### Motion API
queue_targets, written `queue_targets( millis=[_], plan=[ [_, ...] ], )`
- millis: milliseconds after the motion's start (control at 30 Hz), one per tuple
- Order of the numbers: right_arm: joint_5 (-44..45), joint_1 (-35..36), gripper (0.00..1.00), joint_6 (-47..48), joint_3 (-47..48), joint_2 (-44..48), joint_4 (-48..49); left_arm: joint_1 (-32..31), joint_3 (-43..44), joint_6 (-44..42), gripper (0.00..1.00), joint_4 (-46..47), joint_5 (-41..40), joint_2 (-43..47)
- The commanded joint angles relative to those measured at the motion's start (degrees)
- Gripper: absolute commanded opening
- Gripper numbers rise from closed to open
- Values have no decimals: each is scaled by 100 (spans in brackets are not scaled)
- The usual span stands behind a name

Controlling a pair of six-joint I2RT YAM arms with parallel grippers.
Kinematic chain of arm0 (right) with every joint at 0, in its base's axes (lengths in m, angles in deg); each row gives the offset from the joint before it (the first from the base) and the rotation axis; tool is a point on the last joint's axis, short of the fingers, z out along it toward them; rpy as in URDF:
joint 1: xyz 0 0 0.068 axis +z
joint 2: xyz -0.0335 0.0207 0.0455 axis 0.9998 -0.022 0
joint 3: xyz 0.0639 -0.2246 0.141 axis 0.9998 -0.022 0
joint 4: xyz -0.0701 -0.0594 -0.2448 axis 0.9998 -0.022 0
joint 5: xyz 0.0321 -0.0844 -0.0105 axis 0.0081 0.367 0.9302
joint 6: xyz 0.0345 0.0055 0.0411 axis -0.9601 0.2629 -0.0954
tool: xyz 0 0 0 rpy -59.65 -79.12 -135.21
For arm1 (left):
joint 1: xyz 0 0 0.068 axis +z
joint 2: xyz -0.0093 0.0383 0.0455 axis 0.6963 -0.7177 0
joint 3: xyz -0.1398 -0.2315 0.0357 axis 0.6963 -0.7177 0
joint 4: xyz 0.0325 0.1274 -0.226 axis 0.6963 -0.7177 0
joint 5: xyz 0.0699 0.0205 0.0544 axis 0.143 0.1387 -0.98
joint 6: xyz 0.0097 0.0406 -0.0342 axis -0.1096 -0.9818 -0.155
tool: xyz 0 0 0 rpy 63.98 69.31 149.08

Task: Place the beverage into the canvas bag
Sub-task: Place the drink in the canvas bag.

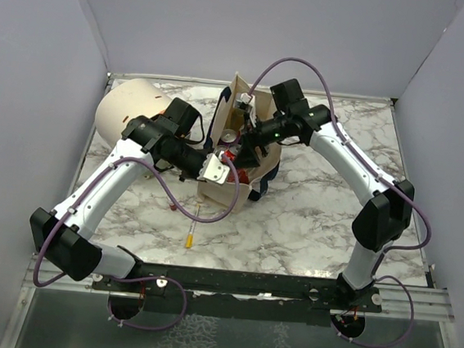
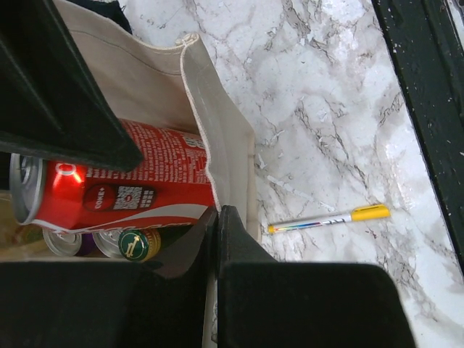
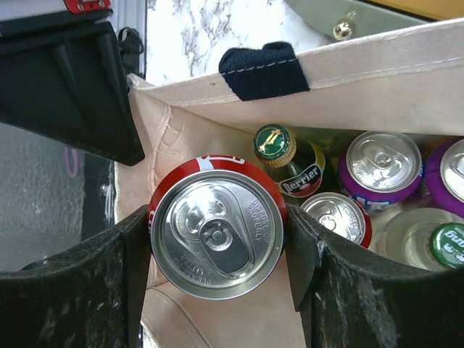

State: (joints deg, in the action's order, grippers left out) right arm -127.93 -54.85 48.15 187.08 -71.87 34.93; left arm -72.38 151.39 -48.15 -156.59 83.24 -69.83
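Note:
The cream canvas bag [image 1: 224,191] stands open at the table's middle, its navy strap [image 3: 264,69] on the rim. My left gripper [image 1: 216,171] is shut on the bag's near rim; in the left wrist view the canvas wall [image 2: 217,138] runs into the closed fingertips of that gripper [image 2: 217,212]. My right gripper [image 3: 217,233] is shut on a tipped-over red soda can [image 3: 216,217] and holds it within the bag's mouth. The same can shows in the left wrist view [image 2: 123,192]. Below it lie a green Perrier bottle [image 3: 290,163], purple cans [image 3: 380,167] and another red can [image 3: 339,216].
A cream-and-orange drum [image 1: 131,107] lies at the back left, close to the left arm. A yellow-capped pen [image 1: 190,237] lies on the marble in front of the bag and also shows in the left wrist view [image 2: 330,220]. Grey walls enclose the table.

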Motion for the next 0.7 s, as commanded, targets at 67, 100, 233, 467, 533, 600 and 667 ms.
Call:
queue_targets(
  millis=[67, 100, 233, 467, 533, 600, 667],
  plan=[
    [-703, 144, 1, 388, -40, -53, -271, -49, 272, 73, 0, -164, 321, 62],
    [-674, 166, 1, 391, -98, -47, -245, -49, 286, 101, 0, -146, 335, 63],
    [-558, 259, 1, 400, -184, -88, -253, -48, 310, 259, 0, -24, 406, 70],
    [-222, 401, 1, 331, -301, -152, -282, -42, 392, 605, 0, 178, 476, 94],
    [-116, 439, 1, 281, -371, -151, -241, -28, 402, 690, 0, 231, 502, 120],
    [-47, 460, 1, 279, -433, -186, -229, -10, 403, 739, 0, 256, 523, 138],
    [-57, 467, 1, 270, -469, -231, -233, 3, 395, 755, 0, 257, 542, 164]
  ],
)
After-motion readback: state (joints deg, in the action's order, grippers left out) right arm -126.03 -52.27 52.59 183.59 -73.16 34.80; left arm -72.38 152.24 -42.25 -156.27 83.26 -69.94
